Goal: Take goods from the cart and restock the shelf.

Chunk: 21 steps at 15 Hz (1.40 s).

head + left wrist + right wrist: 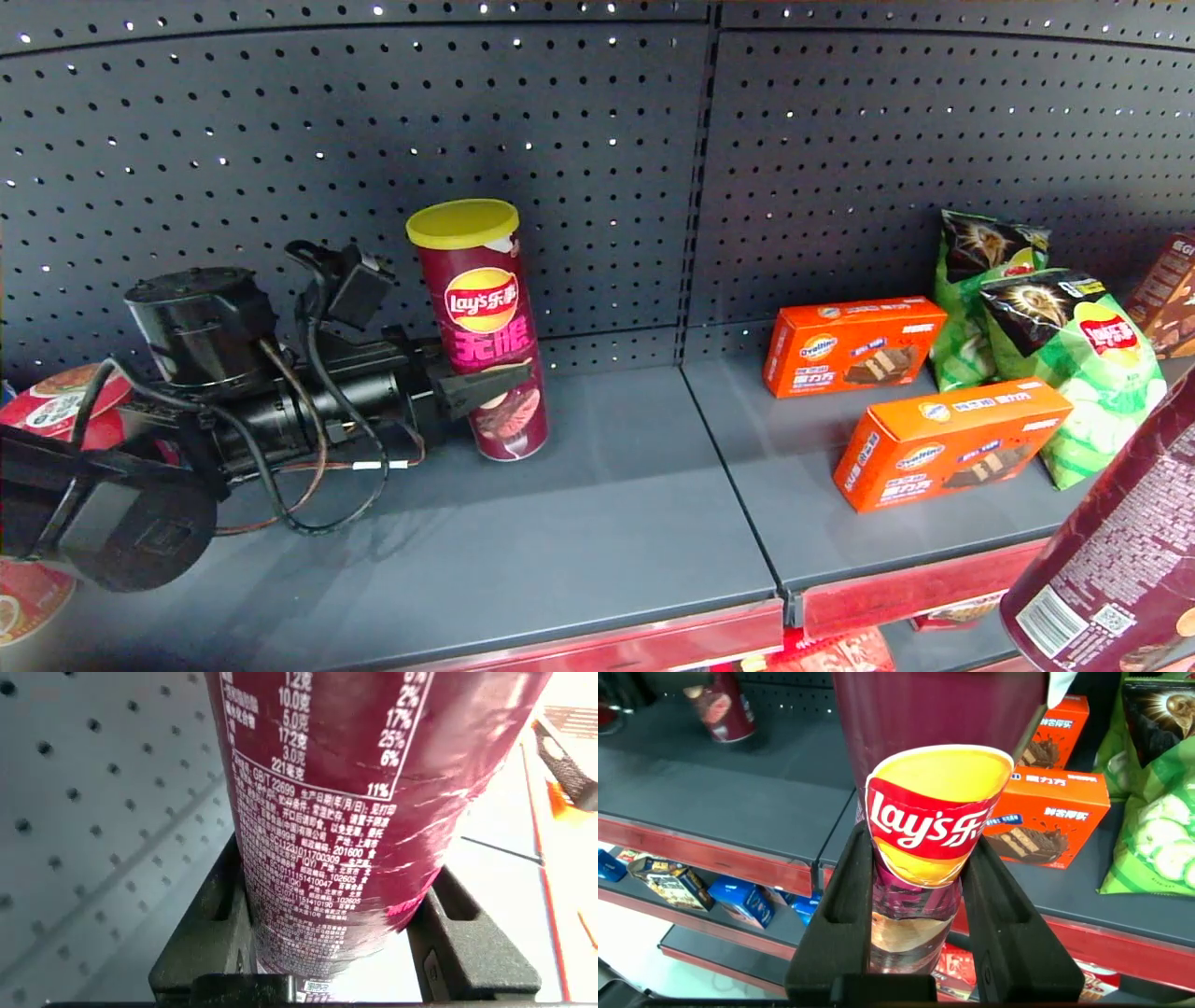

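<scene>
Left hand (499, 383) clamps chip can (481, 308) — yellow lid (462, 222) in head view, right hand (920, 905) grips second can (938, 831)

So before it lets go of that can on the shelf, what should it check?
1. Can stands upright: not yet, it leans left.
2. Its base rests flat on the shelf: not yet.
3. Left gripper shut around the can: ok.
4. Bare shelf beside it, orange boxes well apart: ok.
5. Gap to the back panel: cannot tell.
6. Right gripper shut on the second can: ok.
</scene>
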Motion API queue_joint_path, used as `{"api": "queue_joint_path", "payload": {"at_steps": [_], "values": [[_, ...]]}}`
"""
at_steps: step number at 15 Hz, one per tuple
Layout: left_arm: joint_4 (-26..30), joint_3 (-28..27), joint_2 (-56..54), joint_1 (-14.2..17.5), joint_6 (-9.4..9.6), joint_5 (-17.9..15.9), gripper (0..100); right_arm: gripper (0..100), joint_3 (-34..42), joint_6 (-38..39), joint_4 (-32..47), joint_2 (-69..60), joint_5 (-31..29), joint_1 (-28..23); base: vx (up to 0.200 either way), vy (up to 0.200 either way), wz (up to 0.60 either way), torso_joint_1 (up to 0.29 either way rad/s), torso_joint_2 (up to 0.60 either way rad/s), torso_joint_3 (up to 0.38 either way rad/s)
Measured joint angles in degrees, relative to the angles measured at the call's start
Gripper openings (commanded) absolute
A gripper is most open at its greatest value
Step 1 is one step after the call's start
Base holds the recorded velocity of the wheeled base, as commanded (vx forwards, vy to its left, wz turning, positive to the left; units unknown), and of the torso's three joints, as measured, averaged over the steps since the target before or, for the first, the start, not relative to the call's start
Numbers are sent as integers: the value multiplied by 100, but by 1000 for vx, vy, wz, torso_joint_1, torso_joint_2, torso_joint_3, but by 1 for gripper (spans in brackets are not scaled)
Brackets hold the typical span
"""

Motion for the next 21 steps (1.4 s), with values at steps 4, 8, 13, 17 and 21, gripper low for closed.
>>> {"api": "queue_joint_path", "payload": {"at_steps": [4, 8, 13, 17, 21], "values": [[-5, 719, -566, -24, 7, 5, 0, 0, 11, 0, 2, -5, -2, -4, 0, 0, 0, 0, 0, 0], [1, 1365, -1124, -52, 18, -6, 0, 0, 46, 2, -6, -18, 0, 2, 0, 0, 0, 0, 0, 0], [-10, 1921, -1480, -171, 27, -2, 0, 0, 52, 5, -5, -21, 0, 0, 0, 0, 0, 0, 0, 0], [-535, 2203, -1464, -179, 33, 2, 0, 0, 52, 9, -5, -21, 0, -2, 0, 0, 0, 0, 0, 0], [-714, 2277, -1263, -254, 27, 11, 0, 0, 52, 11, -5, -24, 0, 0, 0, 0, 0, 0, 0, 0]]}}
